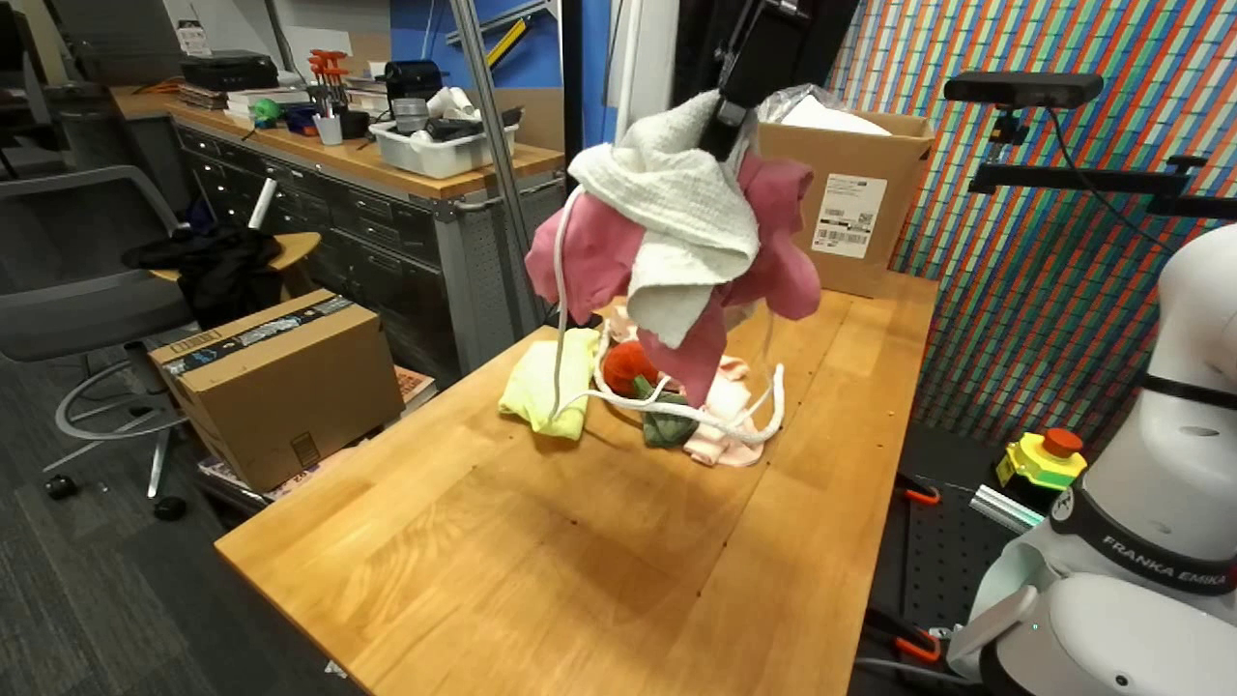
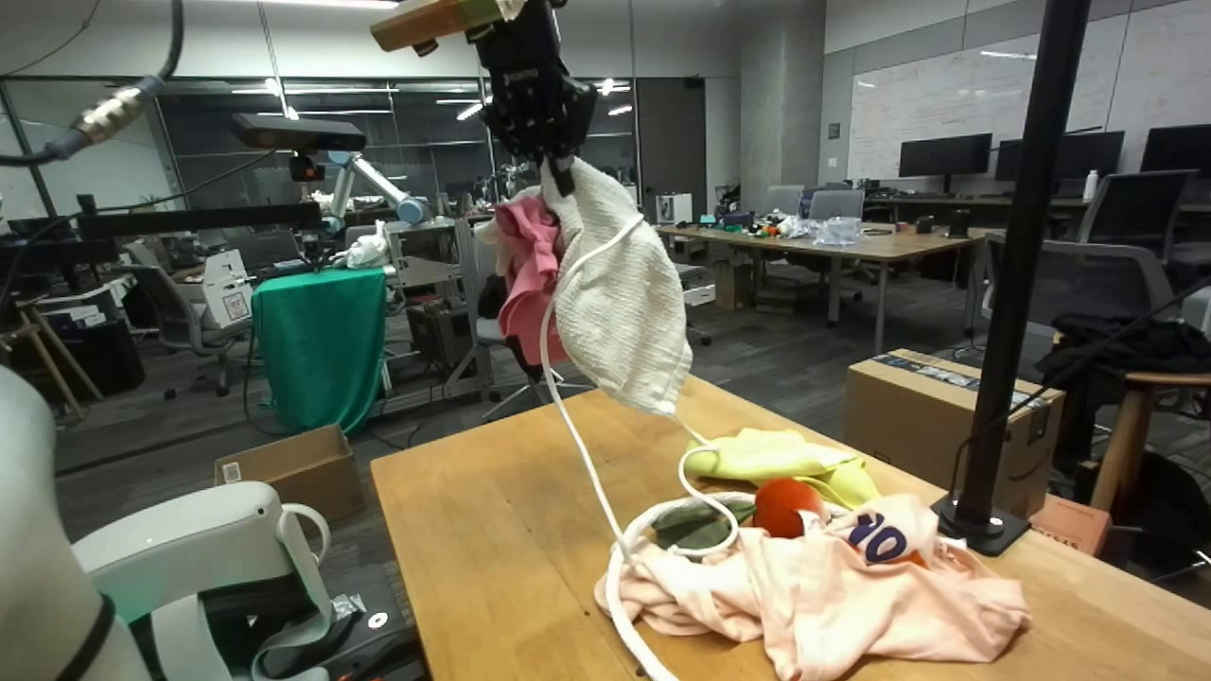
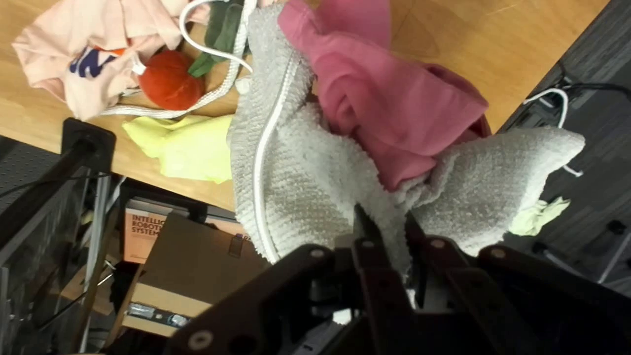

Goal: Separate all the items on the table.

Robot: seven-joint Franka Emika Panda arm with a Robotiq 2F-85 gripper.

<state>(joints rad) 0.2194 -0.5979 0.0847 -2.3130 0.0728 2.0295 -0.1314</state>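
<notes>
Aloft, nearly closed jaws pinch the white-grey cloth [image 3: 303,197] (rope [image 3: 257,192] draped across, pink cloth [image 3: 394,103] against it).

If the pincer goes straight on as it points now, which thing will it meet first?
Probably the table, beneath the white-grey cloth in the pincer and the pink cloth; they hide the exact spot.

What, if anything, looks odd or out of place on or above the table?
The white rope looks tangled: it drapes over the white cloth held up by the tool and trails down toward the table. A pink cloth hangs up there too. That seems odd when everything is meant to be separated.
</notes>
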